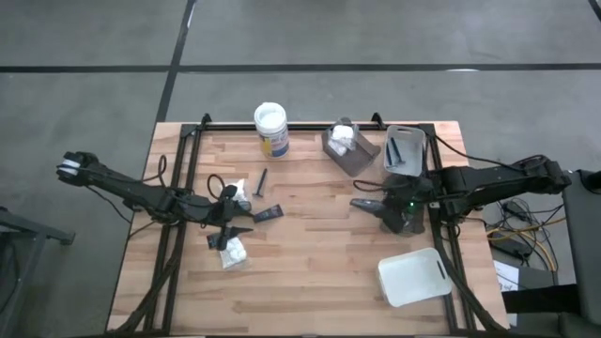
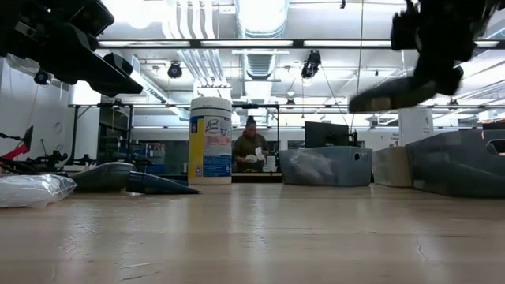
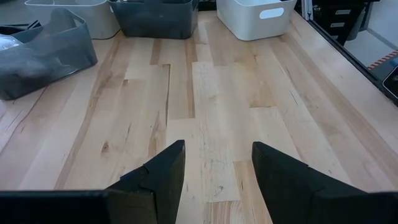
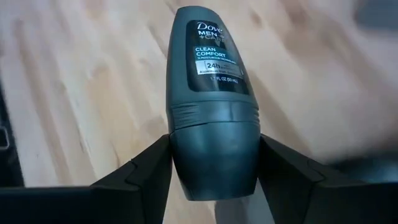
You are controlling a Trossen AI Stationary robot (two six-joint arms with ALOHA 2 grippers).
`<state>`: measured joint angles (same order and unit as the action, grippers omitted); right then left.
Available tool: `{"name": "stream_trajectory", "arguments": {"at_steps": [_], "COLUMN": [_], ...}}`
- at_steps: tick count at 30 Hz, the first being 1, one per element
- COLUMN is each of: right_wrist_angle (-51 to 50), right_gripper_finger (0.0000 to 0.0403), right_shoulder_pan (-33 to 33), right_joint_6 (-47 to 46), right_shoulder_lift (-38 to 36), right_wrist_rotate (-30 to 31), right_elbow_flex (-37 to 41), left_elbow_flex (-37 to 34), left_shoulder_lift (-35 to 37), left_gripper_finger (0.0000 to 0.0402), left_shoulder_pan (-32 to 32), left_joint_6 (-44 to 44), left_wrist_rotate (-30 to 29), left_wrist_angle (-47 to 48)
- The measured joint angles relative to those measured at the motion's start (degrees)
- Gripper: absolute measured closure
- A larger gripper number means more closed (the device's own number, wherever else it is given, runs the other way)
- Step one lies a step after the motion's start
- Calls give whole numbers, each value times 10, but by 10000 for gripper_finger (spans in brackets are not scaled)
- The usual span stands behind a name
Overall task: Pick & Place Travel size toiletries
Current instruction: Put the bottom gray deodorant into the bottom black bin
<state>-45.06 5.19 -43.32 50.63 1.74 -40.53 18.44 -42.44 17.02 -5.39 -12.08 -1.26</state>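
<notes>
- We have the right gripper (image 4: 214, 180) clamped on a dark grey roll-on deodorant bottle (image 4: 211, 93), fingers pressing the cap end from both sides, label end pointing away from the wrist.
- In the high view the right gripper (image 1: 380, 208) sits right of table centre, the bottle (image 1: 366, 203) sticking out toward the middle. The low view shows the bottle (image 2: 394, 93) well above the wood, tilted slightly.
- Nearest receptacles: the dark grey tray right under the gripper, the grey tray just behind the gripper with dark items in it, a second grey tray (image 1: 349, 148) holding a white packet, and the white tray (image 1: 413, 275) at the front right.
- We judge this the carry-to-tray stage. Which tray is meant we cannot tell; the dark grey one right under the gripper seems likely.
- To do it well: keep the bottle level, clear the tray wall before descending, lower inside the rim, and only then part the fingers. The smooth rounded cap could slip or roll if released high.
- The left gripper (image 3: 214, 180) is spread apart and empty over bare wood, near the remaining toiletries: white packets (image 1: 233, 252), a dark tube (image 1: 268, 213), a thin dark stick (image 1: 262, 181).
- The white-lidded jar (image 1: 270, 128) stands at the back edge, away from the work.
</notes>
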Motion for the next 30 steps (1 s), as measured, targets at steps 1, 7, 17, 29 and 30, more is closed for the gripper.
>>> {"name": "stream_trajectory", "arguments": {"at_steps": [1,7,17,29,30], "right_wrist_angle": [-20,-73,-217,-418,-419], "right_gripper_finger": [205,209,210,208,208], "right_shoulder_pan": [0,0,0,0,0], "right_joint_6": [-28,-122,-194,-381,-388], "right_shoulder_lift": [0,-4,-38,-33,-33], "right_wrist_rotate": [-7,-93,-39,-16,-16], "right_elbow_flex": [0,-4,-96,-167,-167], "left_elbow_flex": [0,0,0,0,0], "left_shoulder_lift": [0,0,0,0,0], "left_gripper_finger": [209,209,209,209,209], "left_shoulder_pan": [0,0,0,0,0], "left_joint_6": [0,0,0,0,0], "left_wrist_rotate": [0,0,0,0,0], "left_wrist_angle": [0,0,1,0,0]}}
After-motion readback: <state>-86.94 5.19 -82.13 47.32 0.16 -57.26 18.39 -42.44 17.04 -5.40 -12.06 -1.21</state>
